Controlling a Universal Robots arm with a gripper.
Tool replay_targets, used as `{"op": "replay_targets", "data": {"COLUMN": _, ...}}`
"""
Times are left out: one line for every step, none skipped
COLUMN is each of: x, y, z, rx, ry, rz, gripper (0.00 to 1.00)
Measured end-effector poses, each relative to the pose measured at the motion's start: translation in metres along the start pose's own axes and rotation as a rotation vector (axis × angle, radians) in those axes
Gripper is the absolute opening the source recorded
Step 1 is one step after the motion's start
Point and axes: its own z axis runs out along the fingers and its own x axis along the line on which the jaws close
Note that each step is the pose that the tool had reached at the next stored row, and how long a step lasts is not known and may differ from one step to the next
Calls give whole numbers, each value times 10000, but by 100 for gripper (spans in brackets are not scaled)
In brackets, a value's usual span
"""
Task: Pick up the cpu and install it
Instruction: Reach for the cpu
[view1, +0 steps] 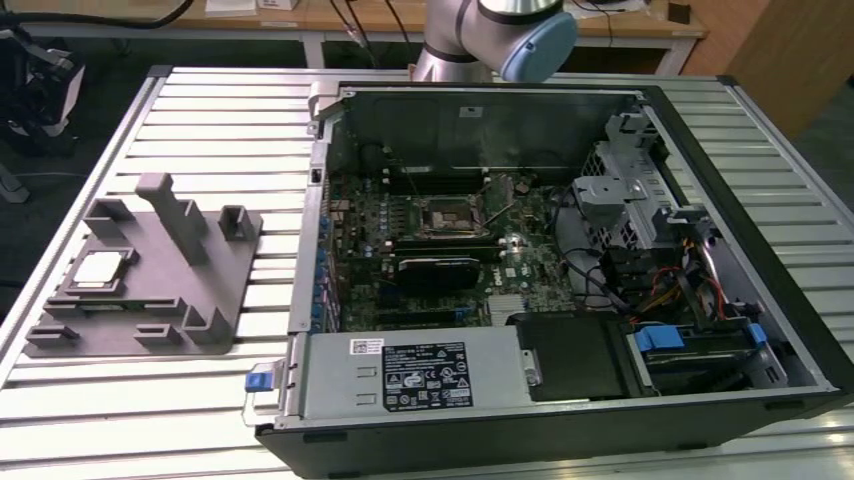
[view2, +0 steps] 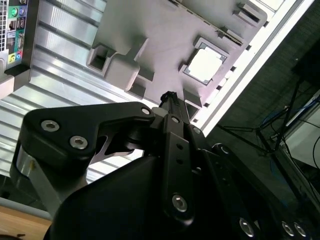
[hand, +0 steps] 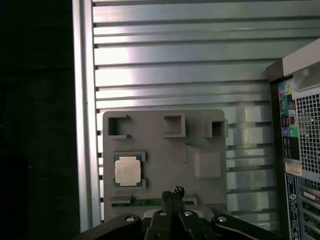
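1. Resting in the grey block's (view1: 150, 292) recess, the cpu (view1: 102, 270) lies at nine o'clock from the open computer case (view1: 481, 125) in the exterior view.
2. In the first wrist view my gripper (hand: 172, 193) hangs near the block, fingers pressed together, empty.
3. The cpu's top is pale, silvery, dark-rimmed.
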Motion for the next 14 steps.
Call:
{"op": "replay_targets", "data": {"x": 0, "y": -4, "z": 8, "rx": 0, "ry": 0, "rz": 0, "gripper": 11}}
{"op": "replay_targets", "data": {"x": 0, "y": -8, "z": 18, "rx": 0, "ry": -1, "rz": -1, "gripper": 11}}
{"op": "replay_targets", "data": {"x": 1, "y": -12, "z": 27, "rx": 0, "ry": 0, "rz": 0, "gripper": 11}}
{"op": "replay_targets", "data": {"x": 1, "y": -14, "z": 36, "rx": 0, "ry": 0, "rz": 0, "gripper": 11}}
{"op": "replay_targets", "data": {"x": 2, "y": -16, "z": 46, "rx": 0, "ry": 0, "rz": 1, "gripper": 11}}
{"op": "replay_targets", "data": {"x": 3, "y": -18, "z": 57, "rx": 0, "ry": 0, "rz": 1, "gripper": 11}}
{"op": "replay_targets", "data": {"x": 4, "y": -19, "z": 68, "rx": 0, "ry": 1, "rz": 1, "gripper": 11}}
{"op": "replay_targets", "data": {"x": 6, "y": -20, "z": 81, "rx": 0, "ry": 3, "rz": 1, "gripper": 11}}
{"op": "replay_targets", "data": {"x": 7, "y": -22, "z": 94, "rx": 0, "ry": 4, "rz": -1, "gripper": 11}}
{"op": "replay_targets", "data": {"x": 11, "y": -22, "z": 107, "rx": 0, "ry": 6, "rz": -1, "gripper": 11}}
{"op": "replay_targets", "data": {"x": 16, "y": -23, "z": 120, "rx": 0, "ry": 8, "rz": 0, "gripper": 11}}
{"op": "replay_targets", "data": {"x": 21, "y": -24, "z": 134, "rx": 1, "ry": 10, "rz": 0, "gripper": 11}}
{"op": "replay_targets", "data": {"x": 26, "y": -25, "z": 148, "rx": 1, "ry": 12, "rz": 0, "gripper": 11}}
{"op": "replay_targets", "data": {"x": 32, "y": -26, "z": 163, "rx": 2, "ry": 14, "rz": 1, "gripper": 11}}
